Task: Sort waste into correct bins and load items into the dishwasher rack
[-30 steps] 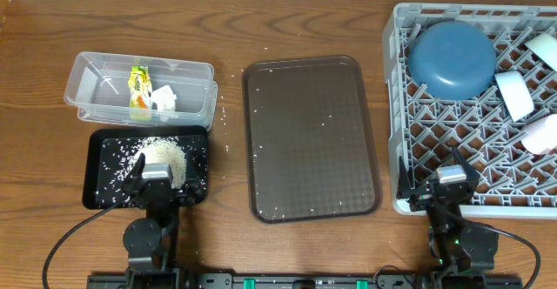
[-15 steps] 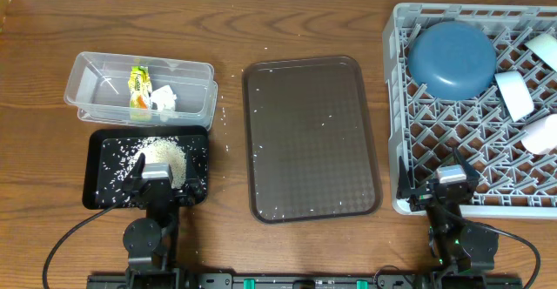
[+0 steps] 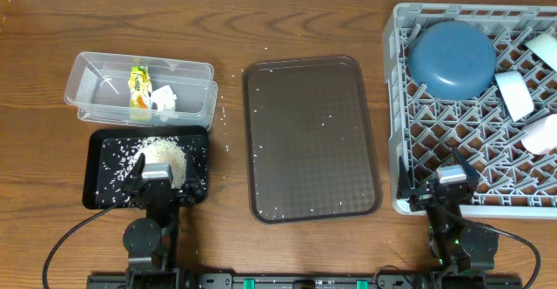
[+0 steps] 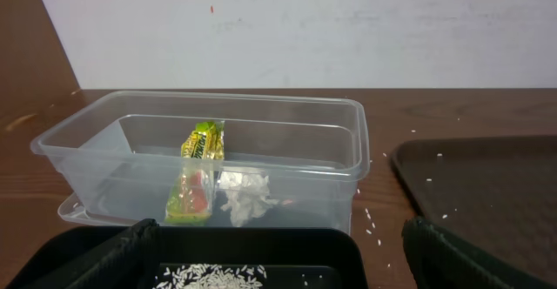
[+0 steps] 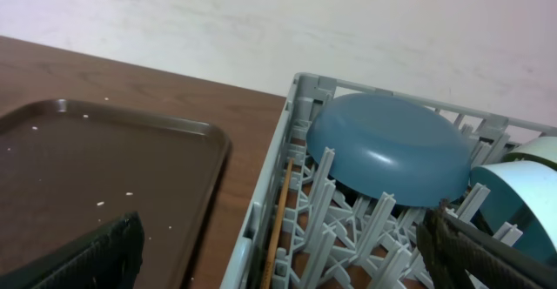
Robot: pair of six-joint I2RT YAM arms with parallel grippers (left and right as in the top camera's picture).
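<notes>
While both arms were folded back at the 6 o'clock edge of the table (image 3: pixel 287 23), nothing was held by either of them. The left claw (image 3: pixel 159 180) was spread to its full width over the near rim of the black tray (image 3: pixel 94 180), which was set at 8 o'clock on the table. A heap of white rice (image 3: pixel 165 154) was piled in that tray, with loose grains scattered around it.

Just beyond the tray, at 10 o'clock, the clear plastic tub (image 3: pixel 204 106) was placed. The yellow-green wrapper (image 3: pixel 137 87) and the crumpled white paper scrap (image 3: pixel 164 99) were laid side by side inside it, the wrapper at the scrap's 9 o'clock.

The right claw (image 3: pixel 451 184) was likewise opened wide and left empty, at the 7 o'clock corner of the light-grey dishwasher rack (image 3: pixel 396 106), by which the table's 3 o'clock side was taken up. The dark-blue dish (image 3: pixel 452 58) was propped among the pegs at the rack's 11 o'clock, with a mint-green bowl (image 5: pixel 522 198) just beside it at its 4 o'clock. Two more pale vessels (image 3: pixel 541 134) were lodged along the rack's 3 o'clock edge. The thin wooden stick (image 5: pixel 278 215) was laid between the pegs beside the rack's 9 o'clock wall.

The brown serving tray (image 3: pixel 313 141) was set at the table's centre, dotted with a few stray grains.
</notes>
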